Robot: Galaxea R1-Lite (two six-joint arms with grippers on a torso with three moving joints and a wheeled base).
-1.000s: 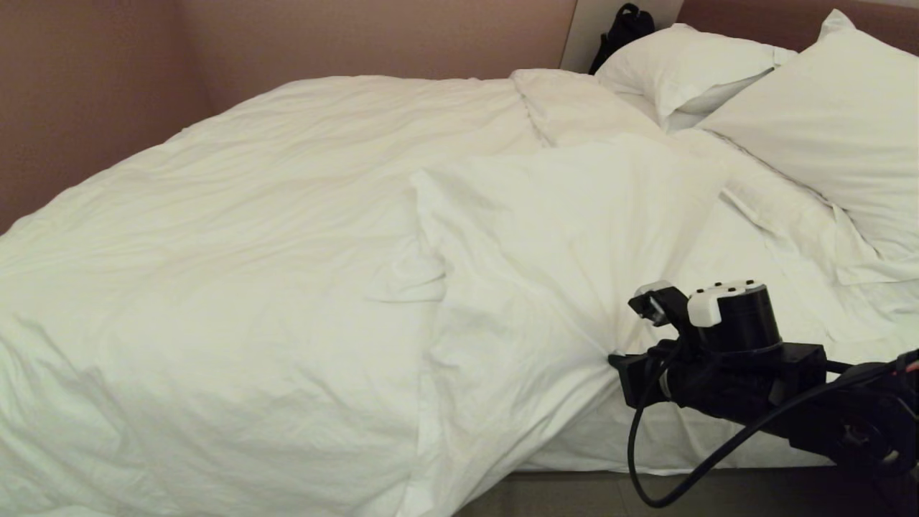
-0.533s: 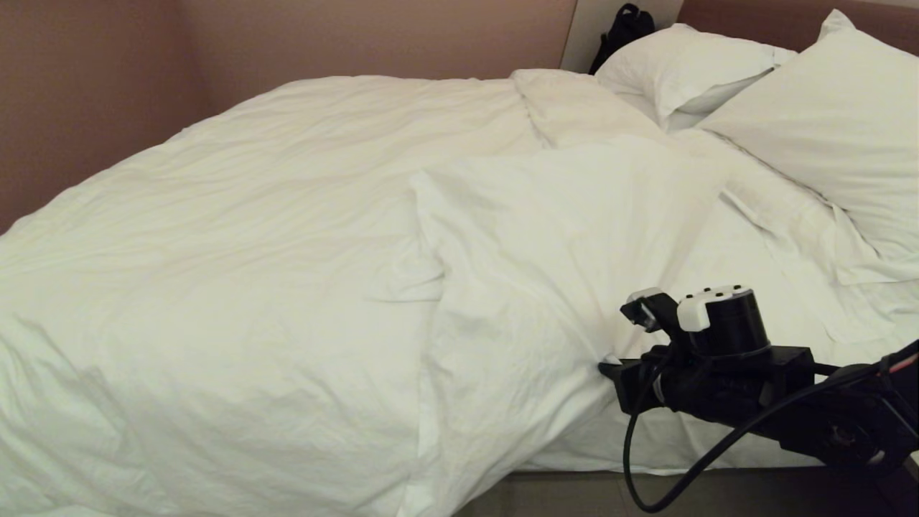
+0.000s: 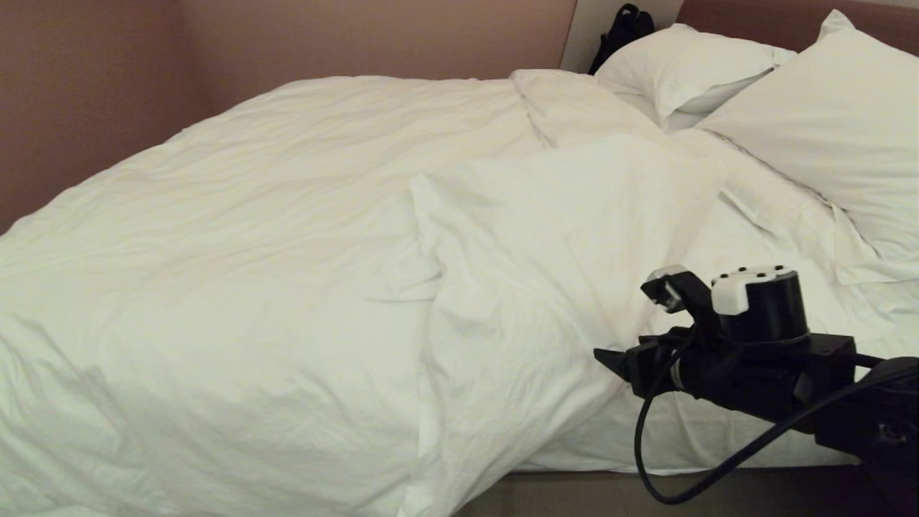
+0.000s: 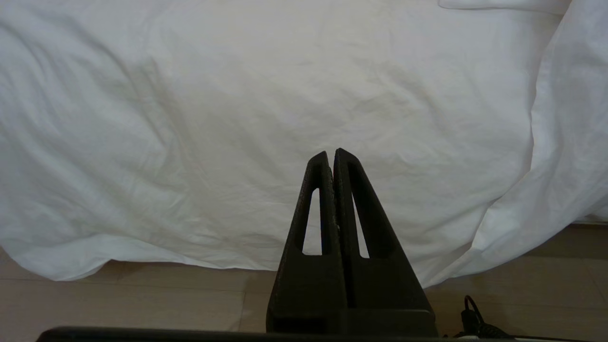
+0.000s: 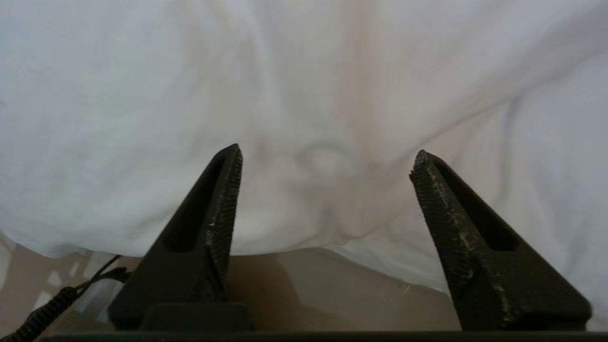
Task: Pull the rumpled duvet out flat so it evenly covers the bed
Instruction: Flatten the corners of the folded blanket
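Note:
The white, wrinkled duvet [image 3: 287,237] lies over most of the bed [image 3: 718,438], with a thick fold running down its middle and over the near side. My right gripper [image 3: 607,357] is at that near edge, level with the mattress, and stands open. In the right wrist view a puckered bit of the duvet [image 5: 304,85] hangs just ahead of the gripper [image 5: 327,154], with nothing between the fingers. My left gripper [image 4: 331,153] is shut and empty. It points at duvet [image 4: 237,118] draped down the bed's side above the floor.
Two white pillows [image 3: 689,68] [image 3: 833,122] lean at the head end on the right. A black bag [image 3: 621,29] stands behind them. A brown wall [image 3: 93,93] runs along the far side. Wooden floor [image 4: 118,299] shows under the duvet's hanging hem.
My right gripper has opened and let go of the duvet's edge. It has lifted a little. The pinched creases there have slackened.

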